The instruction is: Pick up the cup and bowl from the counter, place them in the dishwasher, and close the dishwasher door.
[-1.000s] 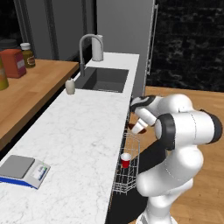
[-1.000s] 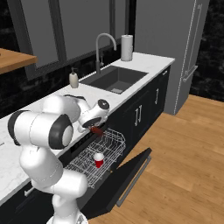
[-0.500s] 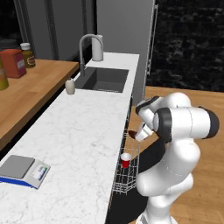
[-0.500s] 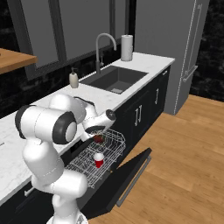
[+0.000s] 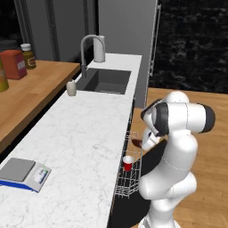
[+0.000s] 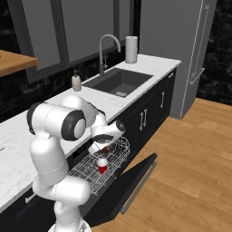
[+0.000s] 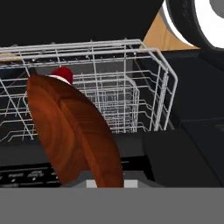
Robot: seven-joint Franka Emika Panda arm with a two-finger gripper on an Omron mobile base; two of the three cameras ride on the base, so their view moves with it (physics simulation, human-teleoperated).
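Observation:
My gripper (image 5: 140, 143) is shut on the rim of the dark reddish-brown bowl (image 5: 136, 142), holding it on edge just above the white wire rack (image 5: 128, 183) pulled out of the dishwasher. In the hand view the bowl (image 7: 72, 131) hides the fingertips and the rack (image 7: 148, 83) lies beyond it. The red cup (image 5: 128, 163) stands inside the rack, also seen as cup (image 6: 102, 166) and cup (image 7: 61, 74). From the right, the bowl (image 6: 105, 148) hangs over the rack (image 6: 90, 177). The dishwasher door (image 6: 136, 181) lies folded down, open. The counter (image 5: 80, 142) runs alongside on the left.
On the counter sit a scale (image 5: 22, 173), a soap bottle (image 5: 71, 87), and a sink (image 5: 104, 80) with a faucet (image 5: 84, 49). Jars stand on a wooden shelf (image 5: 31, 89). The fridge (image 6: 195, 54) stands past the counter's end, with wooden floor (image 6: 190, 172) beyond the door.
The arm has swung downward, carrying the bowl from counter-edge height to just above the rack. The cup and door have not moved.

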